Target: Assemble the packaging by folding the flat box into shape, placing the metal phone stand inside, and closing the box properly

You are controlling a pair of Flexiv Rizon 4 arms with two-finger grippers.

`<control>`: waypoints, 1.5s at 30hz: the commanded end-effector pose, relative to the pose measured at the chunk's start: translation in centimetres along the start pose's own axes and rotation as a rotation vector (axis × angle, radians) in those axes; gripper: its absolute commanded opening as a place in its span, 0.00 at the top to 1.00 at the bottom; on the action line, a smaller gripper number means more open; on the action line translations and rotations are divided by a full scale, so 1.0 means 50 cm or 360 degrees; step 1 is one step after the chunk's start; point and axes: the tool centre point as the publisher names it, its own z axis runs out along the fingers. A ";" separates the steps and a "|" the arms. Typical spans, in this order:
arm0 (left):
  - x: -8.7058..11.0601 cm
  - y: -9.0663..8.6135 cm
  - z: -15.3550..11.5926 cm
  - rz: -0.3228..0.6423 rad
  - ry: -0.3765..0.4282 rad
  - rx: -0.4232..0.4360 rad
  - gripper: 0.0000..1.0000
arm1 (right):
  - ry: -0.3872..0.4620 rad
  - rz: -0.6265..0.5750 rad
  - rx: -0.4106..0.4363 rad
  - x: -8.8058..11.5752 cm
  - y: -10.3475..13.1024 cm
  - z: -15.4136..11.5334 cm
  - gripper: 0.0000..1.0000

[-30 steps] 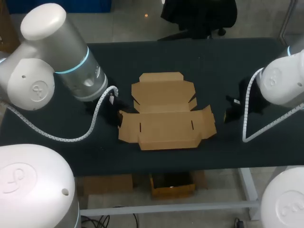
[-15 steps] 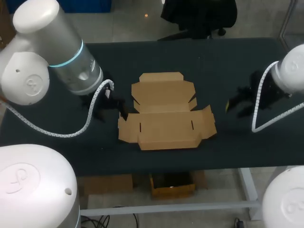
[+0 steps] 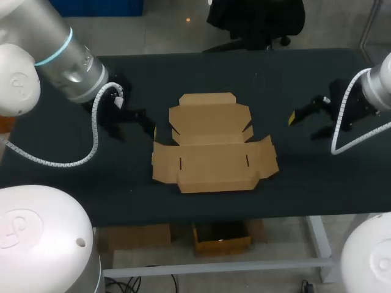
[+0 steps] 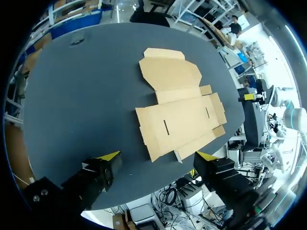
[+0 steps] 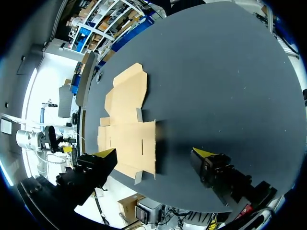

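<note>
A: What moved?
B: Both arms have pulled outward from the flat box [image 3: 211, 146]. The box hasn't shifted.
A: Where are they now?
B: Left gripper [image 3: 135, 130] is near the box's left edge. Right gripper [image 3: 307, 126] is apart from it on the right.
A: Fingers?
B: Both spread wide, holding nothing.
A: Box?
B: Unfolded, flat mid-table [image 3: 275, 73]. In the 2 wrist views it lies ahead of each gripper, touching neither.

Both arms were angled inward toward each other, the left arm [image 3: 58, 58] extending from the far-left corner and the right arm [image 3: 377, 90] from the right edge. The left gripper [image 3: 135, 126] and the right gripper [image 3: 304, 127] each stood wide open, yellow-tipped fingers spread apart and holding nothing.
</note>
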 end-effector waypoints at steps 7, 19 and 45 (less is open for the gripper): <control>-0.030 -0.043 0.000 0.0013 0.0093 -0.0022 0.00 | 0.0563 -0.0091 0.0017 0.019 0.030 0.007 0.00; -0.030 -0.043 0.000 0.0013 0.0093 -0.0022 0.00 | 0.0563 -0.0091 0.0017 0.019 0.030 0.007 0.00; -0.014 -0.128 0.012 0.0167 0.0297 0.0029 0.00 | 0.0764 -0.0089 0.0196 0.029 0.164 0.112 0.00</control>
